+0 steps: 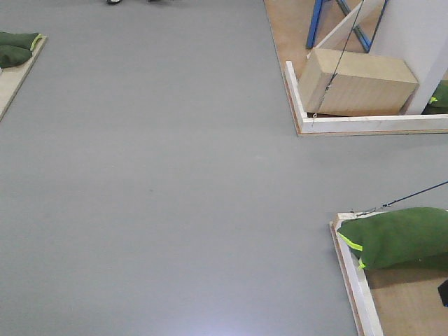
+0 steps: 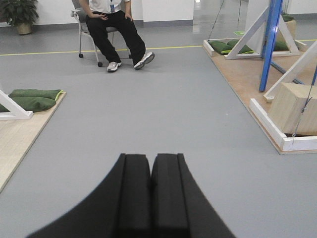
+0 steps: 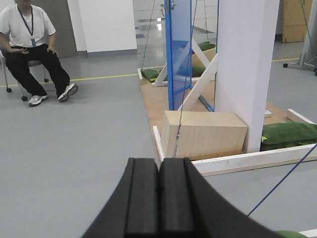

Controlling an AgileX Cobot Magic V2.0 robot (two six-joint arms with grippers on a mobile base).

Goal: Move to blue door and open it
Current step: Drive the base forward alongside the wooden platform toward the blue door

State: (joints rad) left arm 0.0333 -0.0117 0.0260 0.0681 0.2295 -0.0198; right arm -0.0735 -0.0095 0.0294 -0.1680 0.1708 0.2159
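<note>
1. Left jaws together, black pads (image 2: 136, 193) touching; right pads (image 3: 143, 198) likewise, nothing held.
2. We count one blue door (image 3: 178, 59), one wooden box (image 3: 205, 134), one seated person (image 3: 29, 49).
3. That blue door stands upright well beyond the right jaws, slightly right, behind the wooden box.

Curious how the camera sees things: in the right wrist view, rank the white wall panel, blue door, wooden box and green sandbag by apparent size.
1. white wall panel
2. wooden box
3. blue door, nearly matching the box; it stands farther back and is cropped, so unsure
4. green sandbag
</note>
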